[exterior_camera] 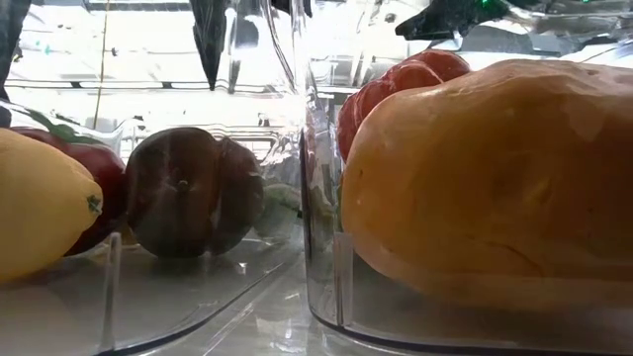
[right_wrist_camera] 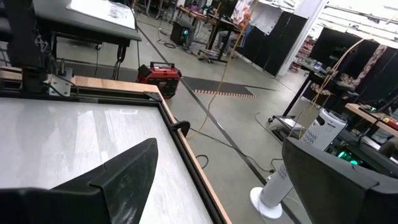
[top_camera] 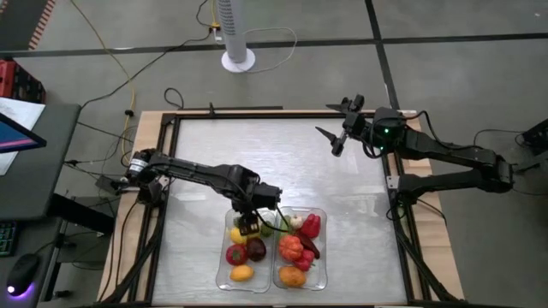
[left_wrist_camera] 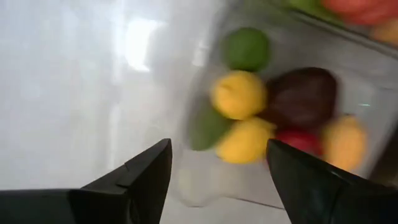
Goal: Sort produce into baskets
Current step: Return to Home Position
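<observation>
Two clear baskets stand side by side at the table's near edge: the left basket and the right basket. The left one holds a yellow lemon, a lime, a dark maroon fruit, a red fruit and other pieces. The right one holds a red pepper and orange pieces. My left gripper hangs open and empty over the left basket's far end. My right gripper is open and empty above the table's far right.
The table's metal frame runs around the bare white tabletop, which lies free beyond the baskets. A white fan and cables lie on the floor past the far edge. A desk with a screen stands to the left.
</observation>
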